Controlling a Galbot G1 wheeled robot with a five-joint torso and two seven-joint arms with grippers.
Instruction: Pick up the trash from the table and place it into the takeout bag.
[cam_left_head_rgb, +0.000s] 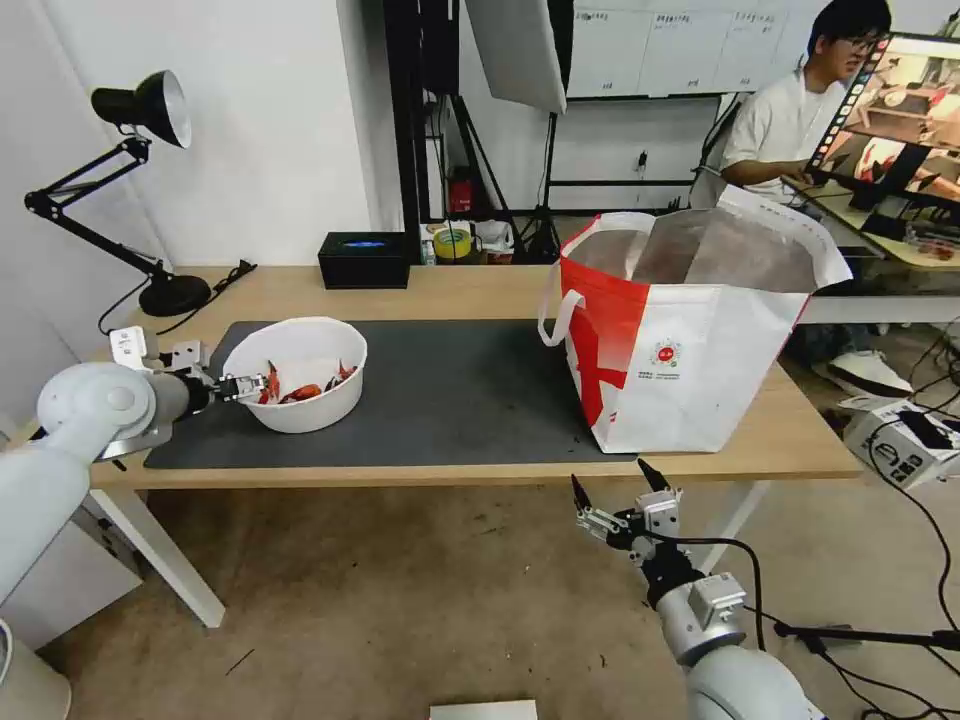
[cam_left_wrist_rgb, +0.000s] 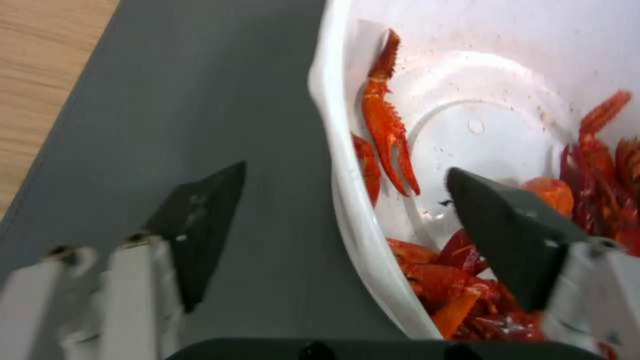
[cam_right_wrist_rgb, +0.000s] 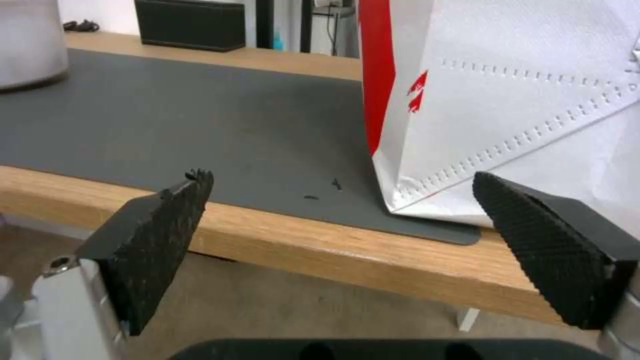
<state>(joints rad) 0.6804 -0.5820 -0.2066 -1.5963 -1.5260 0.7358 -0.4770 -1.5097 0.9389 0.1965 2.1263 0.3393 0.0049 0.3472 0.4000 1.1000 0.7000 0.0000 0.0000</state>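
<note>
Jaws of our left gripper (cam_left_wrist_rgb: 340, 225) stand wide, straddling the bowl (cam_left_head_rgb: 296, 374) rim on the mat's left; right gripper (cam_left_head_rgb: 622, 492) idles spread below the table (cam_left_head_rgb: 480, 292) near edge. Thin rim could slip, spilling shells short of the takeout bag (cam_left_head_rgb: 690, 340).

The bowl (cam_left_head_rgb: 296, 372) on the left is plain white, holding bright red-orange crayfish shells (cam_left_wrist_rgb: 390, 125). Under it lies a dark grey mat (cam_left_head_rgb: 450, 390) on the light-wood table (cam_left_head_rgb: 480, 285). To the right, the takeout bag (cam_left_head_rgb: 690, 340) is white with a red panel, silver lining and a small round red logo. The right gripper (cam_left_head_rgb: 612, 482) has black, cross-hatched pads (cam_right_wrist_rgb: 163, 235).
</note>
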